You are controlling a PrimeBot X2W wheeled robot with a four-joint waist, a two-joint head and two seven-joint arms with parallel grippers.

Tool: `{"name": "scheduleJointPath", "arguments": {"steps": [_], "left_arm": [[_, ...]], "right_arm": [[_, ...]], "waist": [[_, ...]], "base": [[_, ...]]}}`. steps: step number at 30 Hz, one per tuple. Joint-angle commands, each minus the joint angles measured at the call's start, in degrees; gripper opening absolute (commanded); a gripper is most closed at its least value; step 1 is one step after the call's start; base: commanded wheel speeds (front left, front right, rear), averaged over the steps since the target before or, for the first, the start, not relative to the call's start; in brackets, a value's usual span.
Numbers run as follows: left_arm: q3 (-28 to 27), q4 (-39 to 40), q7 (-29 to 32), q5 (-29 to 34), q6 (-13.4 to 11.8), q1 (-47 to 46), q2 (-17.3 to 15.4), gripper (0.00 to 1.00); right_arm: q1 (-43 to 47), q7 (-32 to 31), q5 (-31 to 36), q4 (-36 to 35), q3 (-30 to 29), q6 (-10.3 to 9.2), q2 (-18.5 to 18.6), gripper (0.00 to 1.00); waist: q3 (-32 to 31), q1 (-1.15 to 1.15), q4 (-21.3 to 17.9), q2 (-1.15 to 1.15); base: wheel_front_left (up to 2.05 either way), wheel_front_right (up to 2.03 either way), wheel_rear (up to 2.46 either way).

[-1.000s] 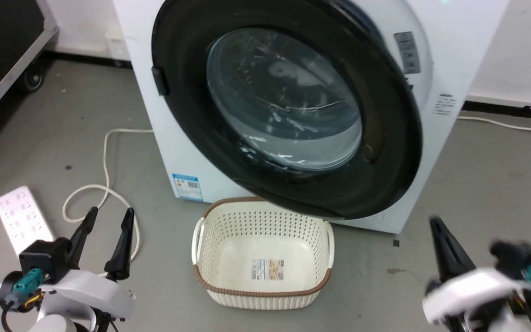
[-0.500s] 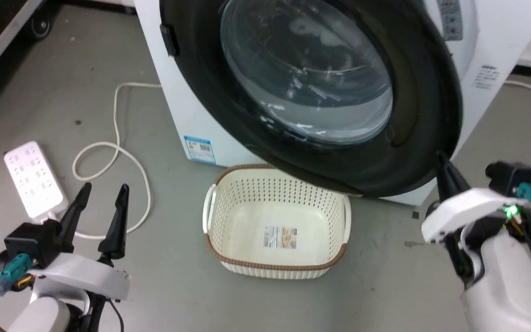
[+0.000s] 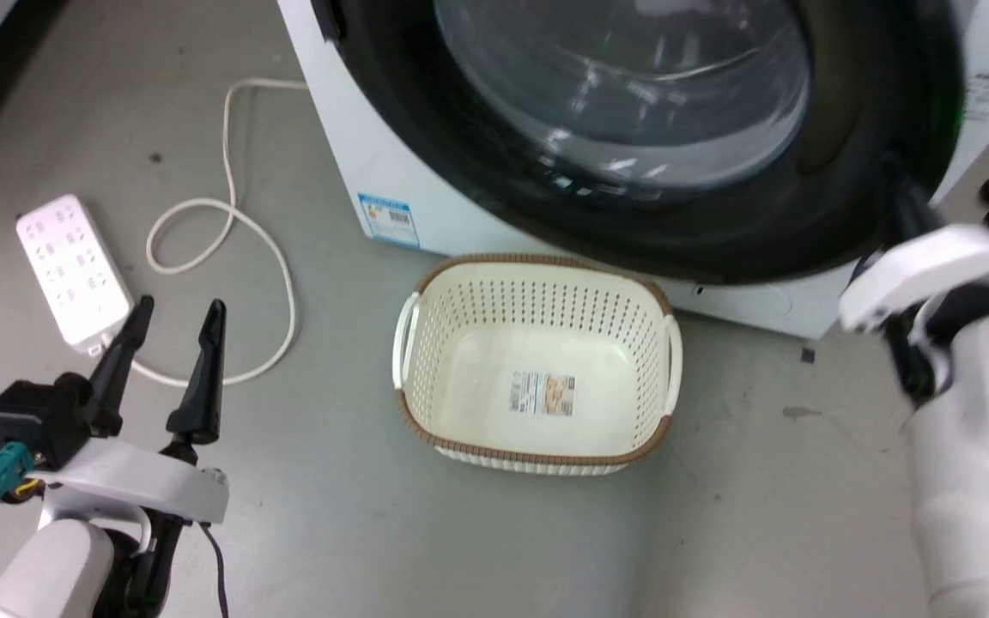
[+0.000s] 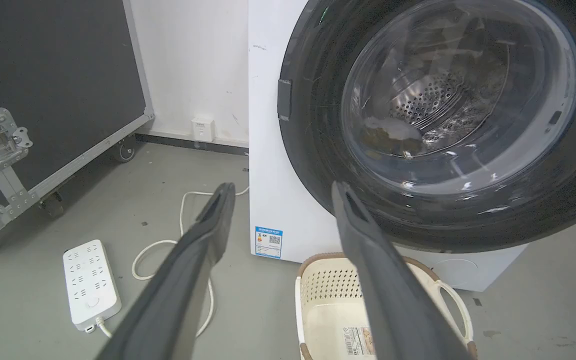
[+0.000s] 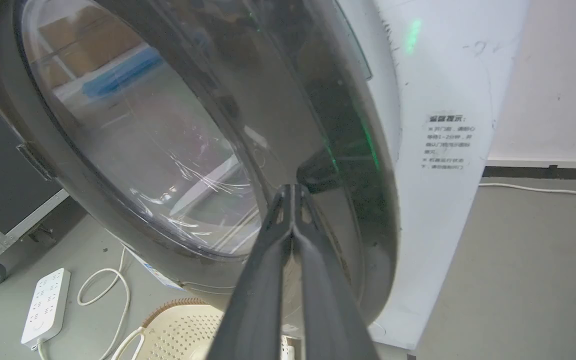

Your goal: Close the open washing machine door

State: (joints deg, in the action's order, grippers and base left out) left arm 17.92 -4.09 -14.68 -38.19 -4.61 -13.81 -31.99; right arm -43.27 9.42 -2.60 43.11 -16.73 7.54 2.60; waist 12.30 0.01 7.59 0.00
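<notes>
The washing machine door [image 3: 546,202], a black-rimmed disc with a clear glass bowl, hangs in front of the white washing machine [image 3: 348,146] and over the basket. Its right edge stands a little off the white front [image 5: 443,90]. My right gripper [image 3: 900,193] is shut, holds nothing, and its tips [image 5: 292,189] touch the door's dark rim [image 5: 363,215] by a small recess. My left gripper [image 3: 181,305] is open low at the left, well short of the door [image 4: 313,150], with its fingers apart [image 4: 283,186]. The steel drum [image 4: 433,100] shows through the glass.
A cream perforated basket [image 3: 417,343] sits on the grey floor under the door. A white power strip [image 3: 74,266] and looped cable [image 3: 228,215] lie at the left. A black wheeled case [image 4: 43,100] stands at the far left.
The head camera has dipped and moved nearer the machine. My right gripper has moved to the door's right rim. The left gripper has hardly moved.
</notes>
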Motion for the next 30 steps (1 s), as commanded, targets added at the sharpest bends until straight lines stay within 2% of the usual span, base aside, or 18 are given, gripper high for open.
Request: {"name": "scheduleJointPath", "arguments": {"steps": [1,8,17,24,30], "left_arm": [[-0.4,0.2,-0.3,0.5,0.5,-1.0,0.2,1.0],[-1.7,0.0,-0.3,1.2,1.6,-1.8,0.8,1.0],[-2.5,-0.9,-0.3,2.0,2.9,-2.1,1.7,1.0],[-2.9,-1.9,-0.3,2.5,2.9,-1.2,2.1,1.0],[-2.8,-2.3,-0.3,3.1,1.8,1.2,2.6,1.0]], "right_arm": [[-2.5,0.0,1.9,0.2,-1.8,-0.05,0.3,0.0],[-7.9,-0.7,8.3,0.1,-7.6,-0.05,0.3,0.0],[-12.0,0.9,10.6,-1.7,-12.2,-0.05,0.3,0.0],[-9.2,2.9,7.6,-2.8,-8.7,-0.05,0.3,0.0],[-0.3,4.2,2.2,-8.7,-2.8,-0.05,0.3,0.0]], "waist": [[1.3,-0.01,0.6,0.0],[3.2,-0.01,1.1,0.0],[3.3,-0.01,0.9,0.0],[-0.6,-0.01,-1.5,0.0],[-6.2,-0.01,-4.8,0.0]], "base": [[0.0,0.0,0.0],[0.0,0.0,0.0],[0.0,0.0,0.0],[0.0,0.0,0.0],[0.0,0.0,0.0]]}}
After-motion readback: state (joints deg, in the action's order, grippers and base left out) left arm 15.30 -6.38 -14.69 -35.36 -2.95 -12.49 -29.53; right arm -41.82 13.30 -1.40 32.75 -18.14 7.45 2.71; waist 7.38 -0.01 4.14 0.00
